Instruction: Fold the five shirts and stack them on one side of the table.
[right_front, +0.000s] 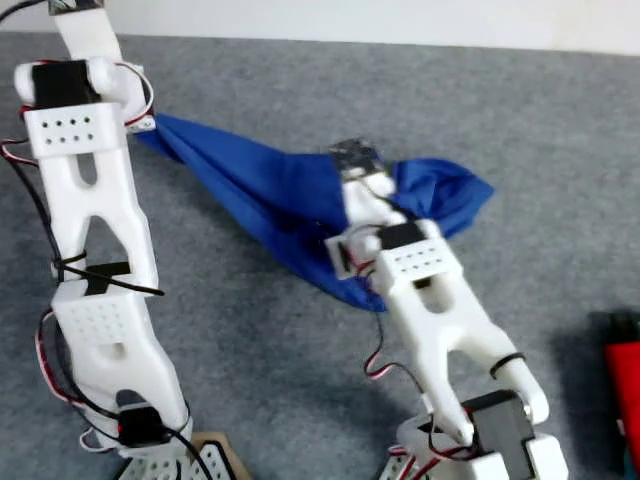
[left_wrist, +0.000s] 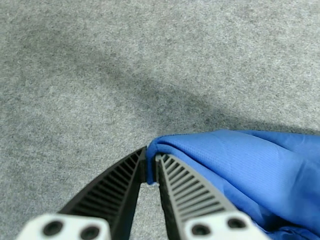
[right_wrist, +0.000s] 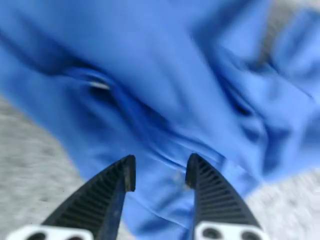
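A blue shirt (right_front: 290, 200) lies bunched on the grey table, stretched from the far left toward the middle. My left gripper (left_wrist: 152, 167) is shut on a folded edge of the blue shirt (left_wrist: 240, 160), pulling that corner out to the far left (right_front: 150, 125). My right gripper (right_wrist: 160, 172) stands open just above the middle of the blue shirt (right_wrist: 175, 85), fingers (right_wrist: 125, 175) apart with cloth below them. From above, the right gripper (right_front: 355, 175) sits over the shirt's crumpled centre.
A red object (right_front: 625, 380) lies at the right edge of the grey table (right_front: 500, 120). A brown piece (right_front: 215, 455) shows by the left arm's base. Bare table lies behind and to the right of the shirt.
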